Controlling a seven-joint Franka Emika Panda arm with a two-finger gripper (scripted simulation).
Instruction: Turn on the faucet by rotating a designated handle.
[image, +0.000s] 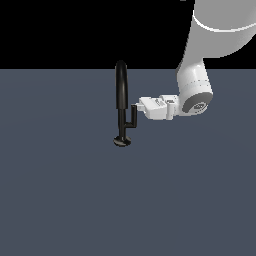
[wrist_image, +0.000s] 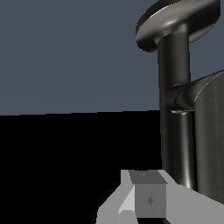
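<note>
The end effector (image: 136, 106) reaches level toward the faucet (image: 121, 95), its tip touching the upright handle (image: 133, 116) beside the stem; finger spread cannot be told.

The slim, glossy black faucet with its tall arched spout (image: 121, 85) was uniformly black, with pale grey sheen along its curves in the wrist view. Its small L-shaped black lever handle (image: 133, 117) matched it in colour, without markings. The flat, matte slate-blue surface (image: 60, 190) was plain and unpatterned, and the backdrop above it was solid black. The glossy white robot arm (image: 200, 55) carried a dark grey round cap at its joint. The white, blocky end effector (image: 136, 107) showed light grey shading and a mid-grey fingertip (wrist_image: 148, 199).
</note>
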